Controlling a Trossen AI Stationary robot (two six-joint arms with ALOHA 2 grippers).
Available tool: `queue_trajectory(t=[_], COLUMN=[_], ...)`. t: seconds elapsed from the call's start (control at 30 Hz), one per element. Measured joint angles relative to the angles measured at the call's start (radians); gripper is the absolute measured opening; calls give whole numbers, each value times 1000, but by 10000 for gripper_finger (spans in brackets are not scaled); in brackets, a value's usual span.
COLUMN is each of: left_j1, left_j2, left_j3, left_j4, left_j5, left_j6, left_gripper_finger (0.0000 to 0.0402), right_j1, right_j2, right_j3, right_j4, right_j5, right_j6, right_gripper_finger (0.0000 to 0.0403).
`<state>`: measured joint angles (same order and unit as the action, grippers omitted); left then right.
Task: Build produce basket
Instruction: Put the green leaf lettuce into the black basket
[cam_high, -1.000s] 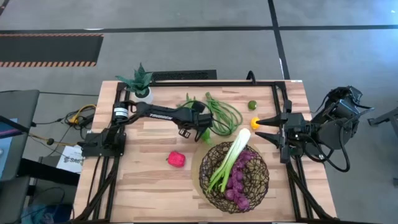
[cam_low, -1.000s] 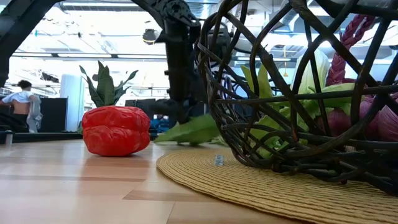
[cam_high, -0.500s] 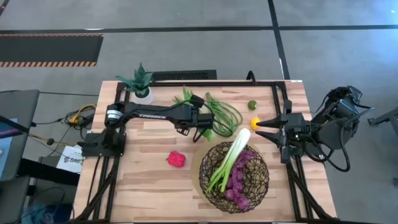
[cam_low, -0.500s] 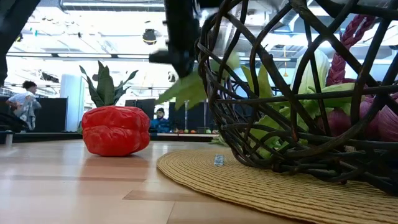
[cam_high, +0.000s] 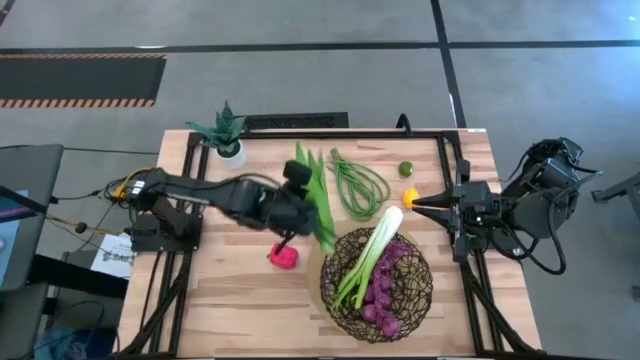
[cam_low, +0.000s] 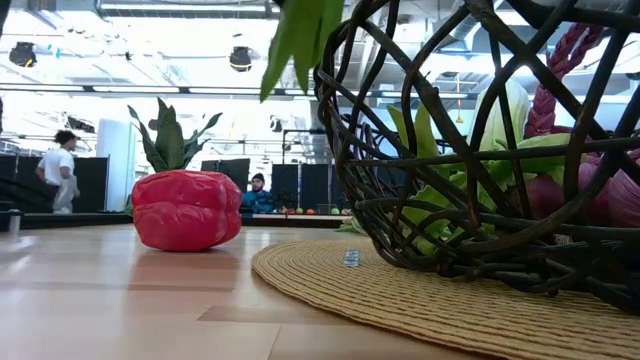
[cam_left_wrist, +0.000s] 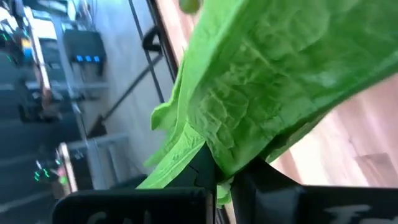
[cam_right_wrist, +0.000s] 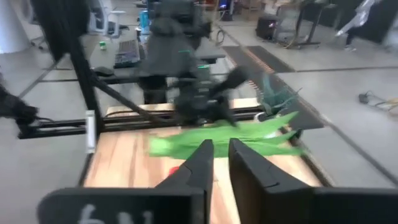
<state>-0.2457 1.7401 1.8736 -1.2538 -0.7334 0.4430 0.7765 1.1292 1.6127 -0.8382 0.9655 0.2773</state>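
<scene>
My left gripper (cam_high: 300, 212) hangs above the table between the red pepper (cam_high: 283, 256) and the basket (cam_high: 377, 285), shut on the green leafy stalk (cam_high: 318, 198). The stalk's leaf tips (cam_low: 300, 40) hang high in the low view. The dark wire basket stands on a woven mat (cam_low: 420, 300) and holds the leek (cam_high: 368, 258) and the purple onions (cam_high: 386, 292). The green beans (cam_high: 358, 183), the lime (cam_high: 406, 169) and the lemon (cam_high: 409, 197) lie on the table behind the basket. My right gripper (cam_high: 418, 205) waits at the right edge, with a narrow gap between its fingers (cam_right_wrist: 239, 165). My left gripper pinches the leafy stalk between its two fingers, on the leaves about midway along it (cam_left_wrist: 217, 163). The fingers slant down from the table's left and lie across the stalk. The stalk is lifted clear, with both ends free on either side of the fingers.
A spiky plant in a white pot (cam_high: 226, 138) stands at the far left. The black frame rails (cam_high: 455, 160) run along the table's edges. Bare wood (cam_high: 230, 300) lies near the front left. People show in the room beyond the table.
My left gripper has risen and swung toward the table's near edge, staying shut. The leafy stalk has come up off the table with it and now hangs clear above the pepper, beside the basket. My right gripper's fingers have drawn closer together.
</scene>
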Motion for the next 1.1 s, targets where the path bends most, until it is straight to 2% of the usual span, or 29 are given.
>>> queue_trajectory(t=[0.13,0.27,0.37,0.53,0.63,0.77,0.9,1.1], left_j1=[-77,-119,-140,-163,-169,-175,-167,-149], left_j2=[0,0,0,13,34,102,189,334], left_j3=[0,-1,-1,-2,-15,-16,-16,-16], left_j4=[-15,-14,-13,58,167,314,425,467], left_j5=[-52,-36,-34,-35,-55,-137,-146,-200], left_j6=[-22,-65,-99,-102,-9,205,393,492], left_gripper_finger=[0,0,0,0,0,0,0,0], right_j1=[-1,-24,-78,-192,-236,-242,-228,-190], right_j2=[-21,-56,-83,-106,-96,-72,-61,-62], right_j3=[0,0,0,0,0,-1,-2,-2], right_j4=[-36,-124,-260,-576,-703,-726,-723,-717], right_j5=[141,252,294,272,208,154,146,132], right_j6=[-47,5,129,462,620,639,635,635], right_gripper_finger=[9,4,3,2,2,1,1,1])
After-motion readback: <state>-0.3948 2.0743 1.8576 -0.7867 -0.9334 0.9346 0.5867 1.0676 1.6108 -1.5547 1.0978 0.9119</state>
